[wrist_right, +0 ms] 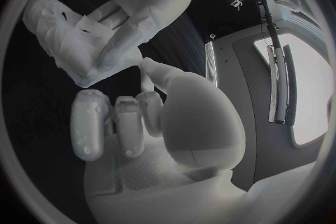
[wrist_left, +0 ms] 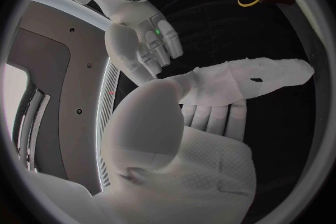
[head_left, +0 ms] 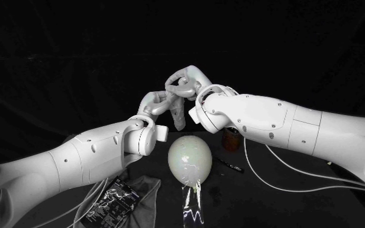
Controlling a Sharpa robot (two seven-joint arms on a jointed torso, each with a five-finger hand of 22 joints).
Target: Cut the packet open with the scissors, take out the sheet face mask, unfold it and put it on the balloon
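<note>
Above the balloon [head_left: 190,158], left hand [head_left: 154,104] holds the mask [head_left: 179,114] (thumb pressing it onto the fingers); right hand [head_left: 188,83] sits at its edge, can't tell whether it grips.

The black table [head_left: 251,207] carries the balloon [head_left: 189,158], the packet [head_left: 114,199] and a black pen [head_left: 228,164].

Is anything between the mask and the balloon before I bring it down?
Nothing visible. The mask hangs from the left hand just beyond the balloon, with nothing between them in the head view. The right hand sits higher, off that path. The mask is not yet unfolded.
</note>
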